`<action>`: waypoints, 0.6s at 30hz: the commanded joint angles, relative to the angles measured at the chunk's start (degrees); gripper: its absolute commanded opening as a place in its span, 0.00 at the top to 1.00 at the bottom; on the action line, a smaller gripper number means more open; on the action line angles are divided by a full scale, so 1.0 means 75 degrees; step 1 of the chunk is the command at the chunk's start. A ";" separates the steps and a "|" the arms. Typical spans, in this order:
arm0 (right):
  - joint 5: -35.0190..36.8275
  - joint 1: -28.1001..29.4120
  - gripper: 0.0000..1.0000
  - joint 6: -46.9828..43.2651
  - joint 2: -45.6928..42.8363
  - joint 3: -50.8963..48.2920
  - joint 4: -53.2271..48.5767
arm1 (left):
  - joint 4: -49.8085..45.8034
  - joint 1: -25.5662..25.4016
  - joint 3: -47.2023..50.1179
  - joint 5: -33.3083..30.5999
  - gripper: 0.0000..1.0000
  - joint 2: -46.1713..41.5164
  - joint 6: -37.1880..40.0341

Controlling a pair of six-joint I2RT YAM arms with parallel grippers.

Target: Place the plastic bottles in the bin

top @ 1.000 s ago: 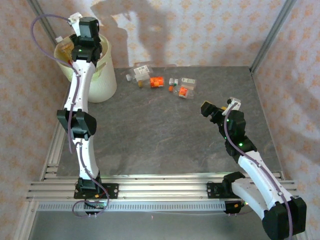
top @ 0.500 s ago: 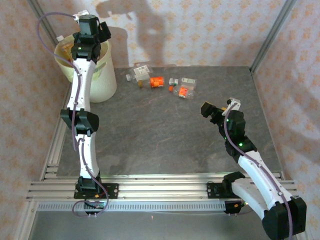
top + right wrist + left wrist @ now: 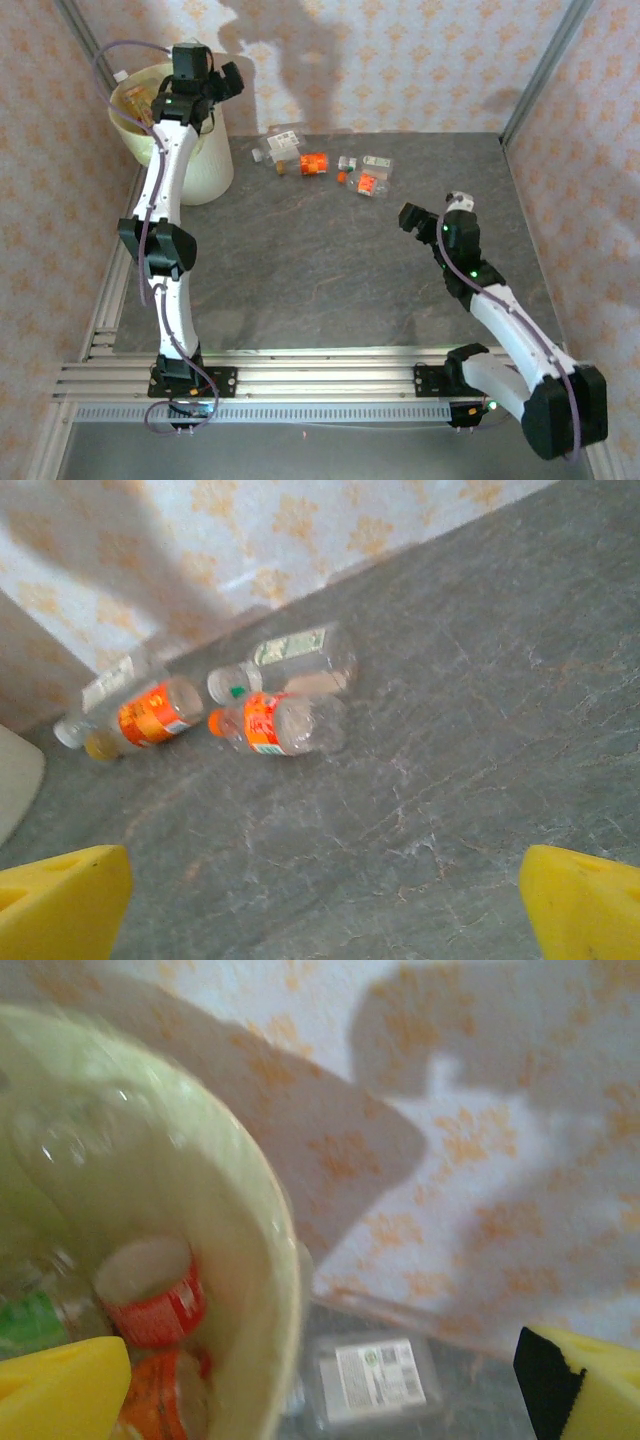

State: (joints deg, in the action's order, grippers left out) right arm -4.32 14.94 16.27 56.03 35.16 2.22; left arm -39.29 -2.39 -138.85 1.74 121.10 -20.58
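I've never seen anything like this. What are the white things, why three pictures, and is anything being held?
The white things are two robot arms bolted to a table. The wide picture looks down from above. The other two come from a camera on each wrist, so the yellow pads in their corners are that claw's own fingers. The left claw hangs above the edge of the bin, which has bottles inside. The right claw faces a few loose bottles lying at the table's far side. Both claws are open and hold nothing.
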 commanded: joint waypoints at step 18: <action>-0.2540 -0.1359 0.03 -0.4354 0.5190 0.4145 -0.1292 | 0.1988 -0.1944 0.4849 0.1143 0.00 -0.3914 -0.0514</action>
State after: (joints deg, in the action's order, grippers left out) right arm -19.25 4.80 -8.25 91.00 61.63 -1.67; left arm -27.09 -15.40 -104.95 9.54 95.33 -24.21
